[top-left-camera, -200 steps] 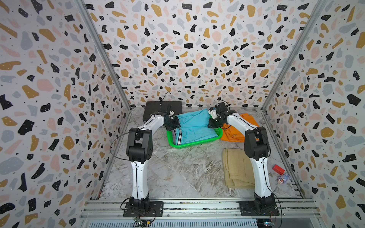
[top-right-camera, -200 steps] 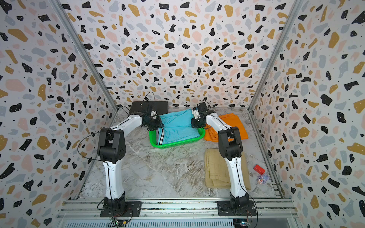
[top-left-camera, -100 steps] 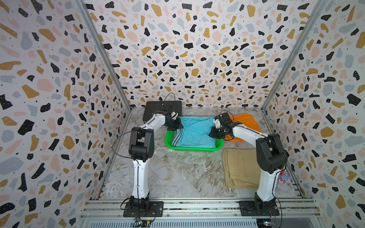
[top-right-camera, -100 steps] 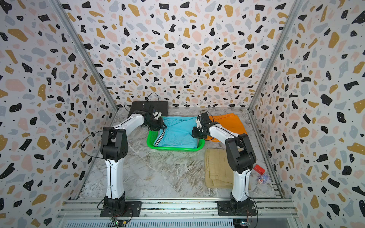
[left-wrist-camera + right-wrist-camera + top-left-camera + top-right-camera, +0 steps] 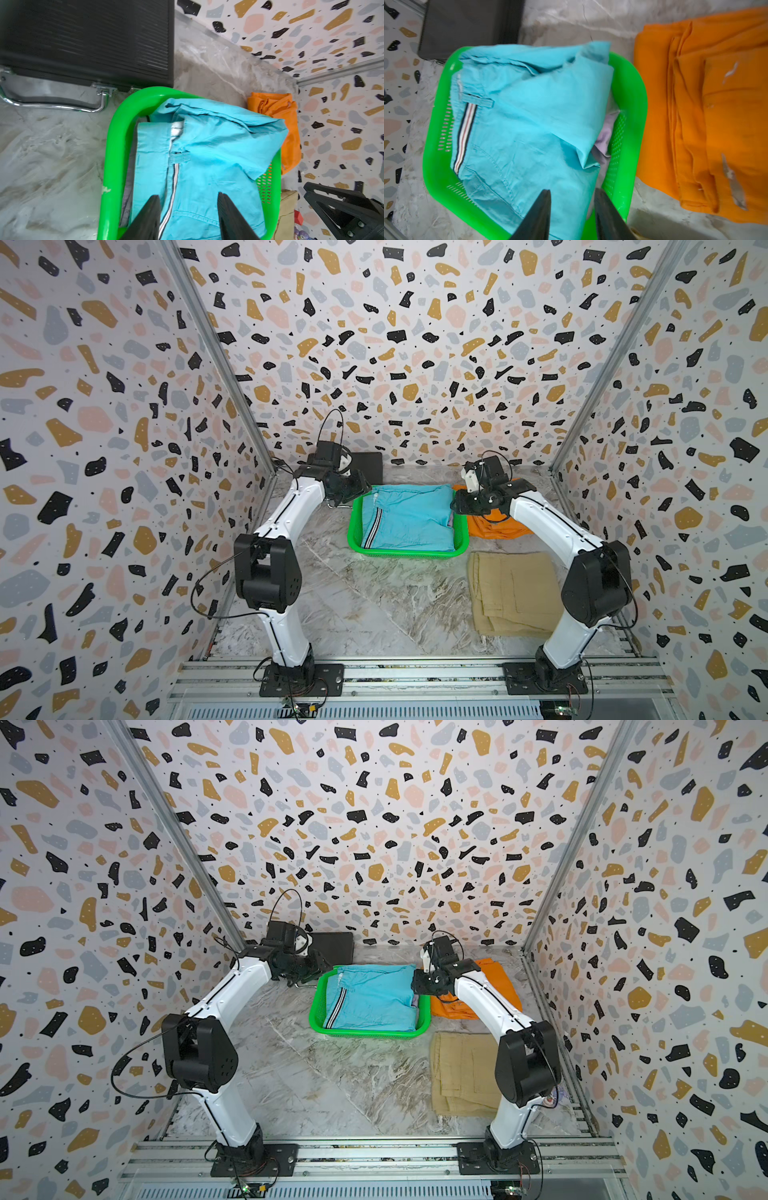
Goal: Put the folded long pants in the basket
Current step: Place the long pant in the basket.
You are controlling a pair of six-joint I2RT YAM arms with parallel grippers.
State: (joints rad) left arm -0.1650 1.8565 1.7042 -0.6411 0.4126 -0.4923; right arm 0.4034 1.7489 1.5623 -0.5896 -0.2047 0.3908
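The green basket (image 5: 405, 552) (image 5: 370, 1032) stands mid-table toward the back. Teal long pants (image 5: 409, 516) (image 5: 374, 996) with a striped side seam lie in it, one corner draped over the rim (image 5: 270, 145). A bit of lilac long pants (image 5: 605, 128) shows beneath them. My left gripper (image 5: 353, 490) (image 5: 189, 195) hovers open at the basket's left end, holding nothing. My right gripper (image 5: 456, 506) (image 5: 573, 190) is open over the right end, also holding nothing. Orange long pants (image 5: 496, 526) (image 5: 706, 114) lie just right of the basket, khaki long pants (image 5: 515, 593) (image 5: 461, 1073) nearer the front.
A flat black case (image 5: 368, 466) (image 5: 83, 37) with a chrome handle (image 5: 52, 106) sits behind the basket's left corner. The terrazzo walls close in at back and both sides. A small red object (image 5: 298, 217) lies far right near the wall.
Both grippers have lowered the teal pants into the basket, opened and let go. They have drawn back toward the basket's two ends.
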